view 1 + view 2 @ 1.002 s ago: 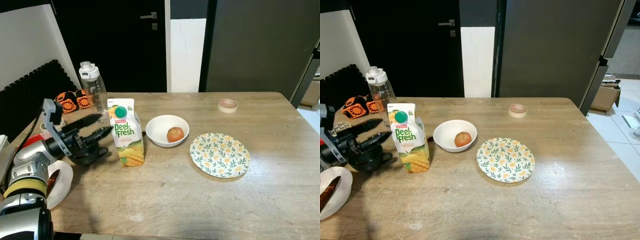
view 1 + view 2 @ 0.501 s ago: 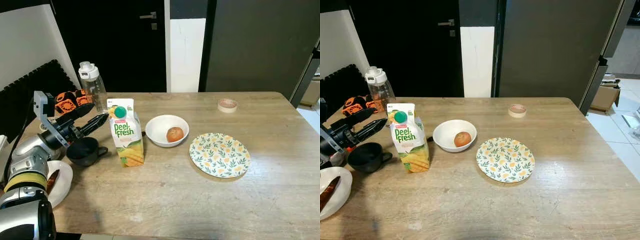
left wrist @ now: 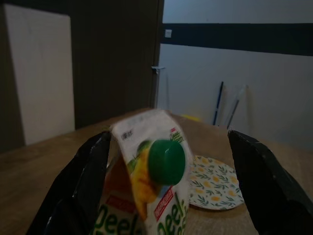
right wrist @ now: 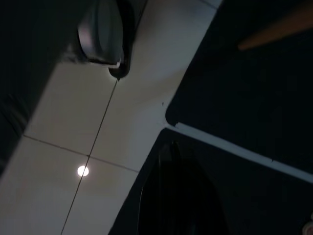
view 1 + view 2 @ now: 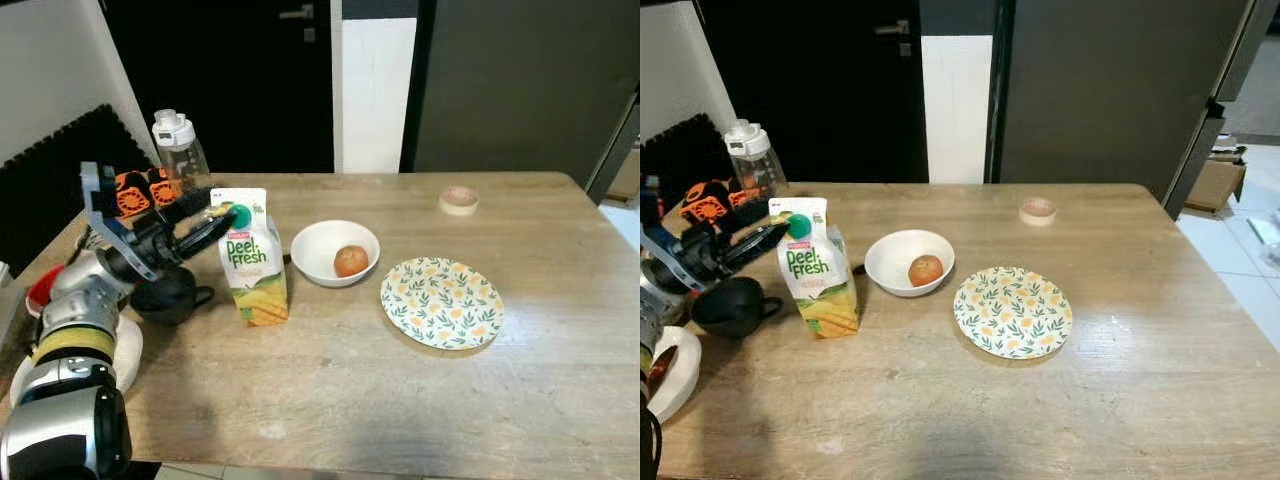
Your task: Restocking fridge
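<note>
The left gripper [image 5: 212, 220] is reaching across the wooden table [image 5: 420, 390] twd the juice carton [image 5: 250, 258], its 2 black fingers [image 3: 83, 186] spread wide apart w/ nothing between them yet. In the left wrist view the carton's top & green cap [image 3: 166, 161] are sitting in the gap between the fingers; the head views are showing the fingertips at the carton's upper left edge, right by the cap. Can't tell if they're touching it.

The carton is standing upright on the table, left of centre. A black cup [image 5: 168, 296] is sitting just beside it on the left, under the arm. A white bowl [image 5: 322, 262] w/ 1 reddish fruit [image 5: 349, 260] in it is sitting just right of the carton, & a floral plate [image 5: 441, 302] is lying right of the bowl. A tape roll [image 5: 458, 200] is lying near the far edge. A clear water bottle [image 5: 178, 150] is standing behind the gripper.

The right arm is hanging idle; its wrist view is dark, showing pale floor tiles [image 4: 98, 147], & its fingers' state can't be made out.
</note>
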Motion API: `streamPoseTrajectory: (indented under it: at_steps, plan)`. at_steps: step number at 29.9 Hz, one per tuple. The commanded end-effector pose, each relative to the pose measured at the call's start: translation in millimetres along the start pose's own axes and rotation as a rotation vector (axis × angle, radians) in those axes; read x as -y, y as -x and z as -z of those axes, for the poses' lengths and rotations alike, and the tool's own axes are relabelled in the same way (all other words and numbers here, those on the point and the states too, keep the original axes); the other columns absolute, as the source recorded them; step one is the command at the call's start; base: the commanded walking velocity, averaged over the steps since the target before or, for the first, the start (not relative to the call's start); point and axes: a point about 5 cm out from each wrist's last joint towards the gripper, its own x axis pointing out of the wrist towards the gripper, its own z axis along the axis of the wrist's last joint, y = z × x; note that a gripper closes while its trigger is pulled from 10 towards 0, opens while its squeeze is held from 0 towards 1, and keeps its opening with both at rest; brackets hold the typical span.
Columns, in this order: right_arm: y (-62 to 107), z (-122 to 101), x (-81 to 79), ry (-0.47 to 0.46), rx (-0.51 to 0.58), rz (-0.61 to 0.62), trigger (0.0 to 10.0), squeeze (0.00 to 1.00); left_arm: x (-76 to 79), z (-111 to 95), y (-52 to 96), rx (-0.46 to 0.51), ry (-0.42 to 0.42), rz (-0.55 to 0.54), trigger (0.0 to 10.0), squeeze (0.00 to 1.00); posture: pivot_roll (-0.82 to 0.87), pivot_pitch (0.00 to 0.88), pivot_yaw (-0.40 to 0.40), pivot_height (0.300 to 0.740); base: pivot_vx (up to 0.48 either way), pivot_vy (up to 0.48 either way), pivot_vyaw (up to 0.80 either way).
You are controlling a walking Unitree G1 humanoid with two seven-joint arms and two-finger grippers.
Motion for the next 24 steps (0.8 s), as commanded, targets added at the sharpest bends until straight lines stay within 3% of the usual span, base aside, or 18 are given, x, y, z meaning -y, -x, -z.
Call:
streamPoseTrajectory:
  at_steps: [1, 8, 24]
  plan:
    - [0.2, 3.6, -1.0, 0.004, -0.005, -0.004, 10.0, 0.0, 0.8, 1.9, -6.3, -0.008, -0.007, 0.016, 10.0, 0.0, -0.16, 0.128, 0.03, 0.74, 0.0, 0.0, 0.0]
    - [-0.1, 4.8, -6.1, 0.007, -0.001, -0.012, 10.0, 0.0, 3.2, -3.2, -24.1, 0.033, 0.01, 0.095, 10.0, 0.0, -0.17, 0.155, 0.032, 0.74, 0.0, 0.0, 0.0]
    - [0.4, 5.0, -2.0, 0.006, 0.005, -0.003, 10.0, 0.0, 9.4, 0.7, -35.6, -0.015, 0.013, 0.197, 10.0, 0.0, -0.18, 0.161, 0.037, 0.74, 0.0, 0.0, 0.0]
